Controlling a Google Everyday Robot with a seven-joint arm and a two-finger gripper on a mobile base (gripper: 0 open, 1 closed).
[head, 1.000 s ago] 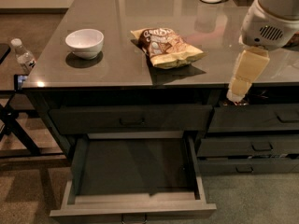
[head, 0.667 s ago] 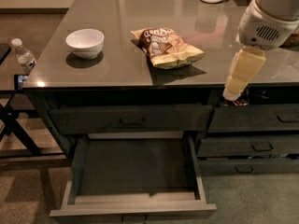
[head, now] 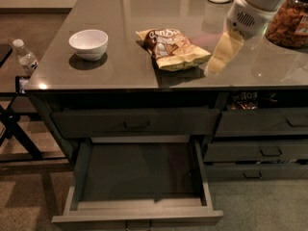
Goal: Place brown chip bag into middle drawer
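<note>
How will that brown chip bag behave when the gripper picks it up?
The brown chip bag looks crinkled, so it is probably light and floppy and likely to crumple. Its smooth film may slip. The gripper hovers close beside it.

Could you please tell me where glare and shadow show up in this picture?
Camera view: the glossy countertop carries glare spots near its far edge and front-left corner; the white bowl throws a dark shadow beside it; the brown chip bag is well lit, the hand hanging right of it; the open middle drawer lies in dim shade.
</note>
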